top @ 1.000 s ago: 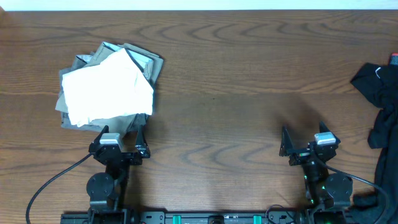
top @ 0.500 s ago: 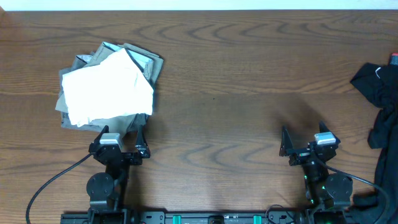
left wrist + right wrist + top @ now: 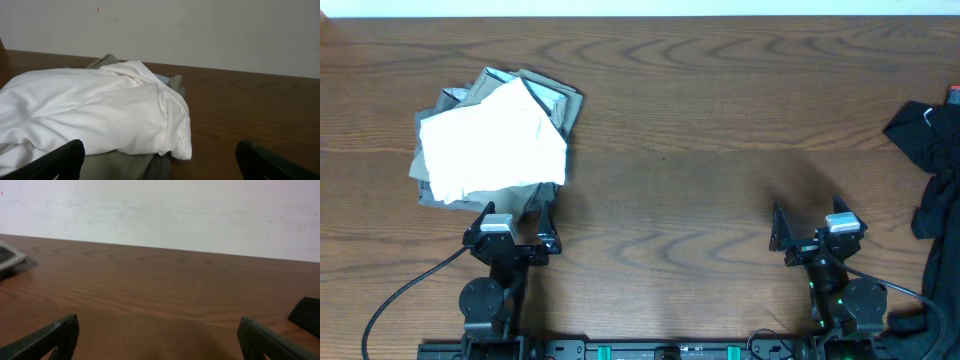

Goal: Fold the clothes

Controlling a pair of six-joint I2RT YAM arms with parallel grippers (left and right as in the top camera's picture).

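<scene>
Overhead: my left pincer (image 3: 517, 213) and right pincer (image 3: 807, 216) sit spread and empty; black T-shirt (image 3: 932, 150) lies crumpled at the right table (image 3: 700, 120) edge, so a shallow pinch may drag it off.

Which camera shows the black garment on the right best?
The overhead view: the black garment lies crumpled at the right edge, partly cut off. The right wrist view catches only a dark corner of it; the left wrist view misses it.
</scene>
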